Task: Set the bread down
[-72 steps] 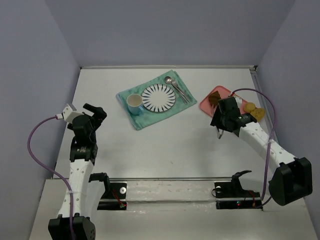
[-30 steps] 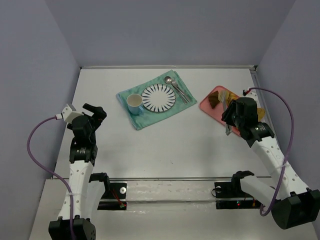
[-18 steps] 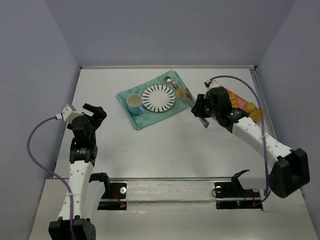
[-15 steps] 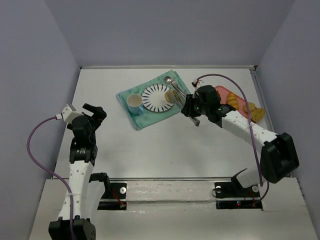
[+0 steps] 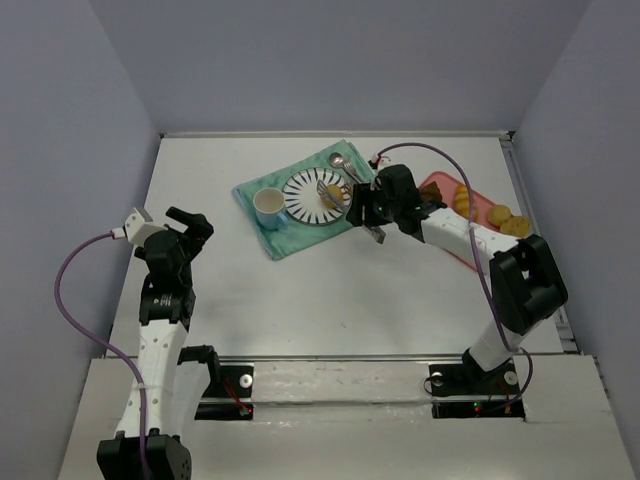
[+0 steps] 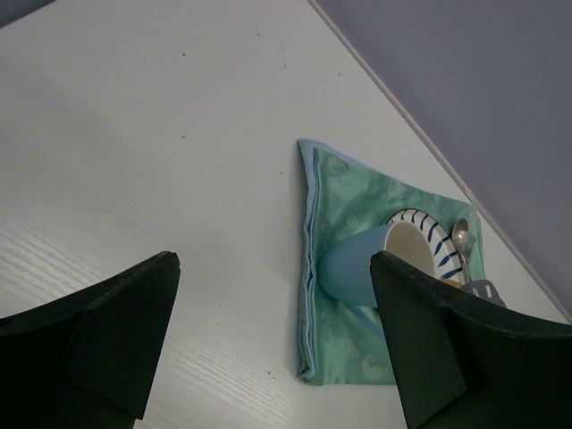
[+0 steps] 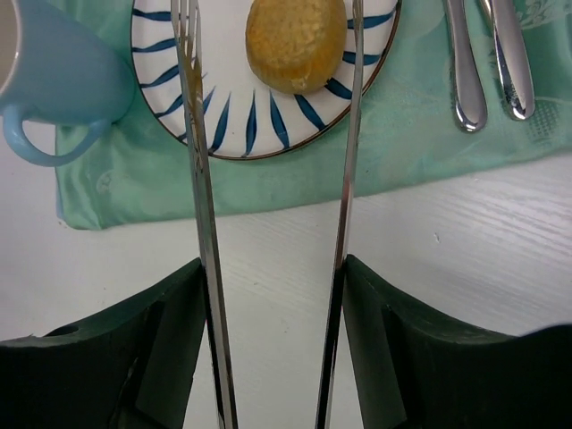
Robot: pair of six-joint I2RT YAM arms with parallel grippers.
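The bread (image 7: 296,43), a small round golden bun, lies on the blue-striped white plate (image 7: 250,147); in the top view the bun (image 5: 328,192) is on the plate's right part (image 5: 300,192). My right gripper (image 7: 273,268) holds metal tongs (image 7: 204,179). The tong arms are spread and pass either side of the bun without pinching it. In the top view this gripper (image 5: 372,205) hovers at the plate's right edge. My left gripper (image 5: 190,222) is open and empty at the far left, also in its wrist view (image 6: 273,268).
A light blue cup (image 5: 268,205) stands left of the plate on a green cloth (image 5: 290,238). Cutlery (image 5: 358,178) lies on the cloth's right side. A pink tray (image 5: 436,184) at the right holds a croissant (image 5: 462,203) and cookies (image 5: 505,218).
My right arm swung from the pink tray leftward to the plate, carrying the bun in the tongs. The tongs have now opened and the bun rests on the plate. The left arm stayed still.
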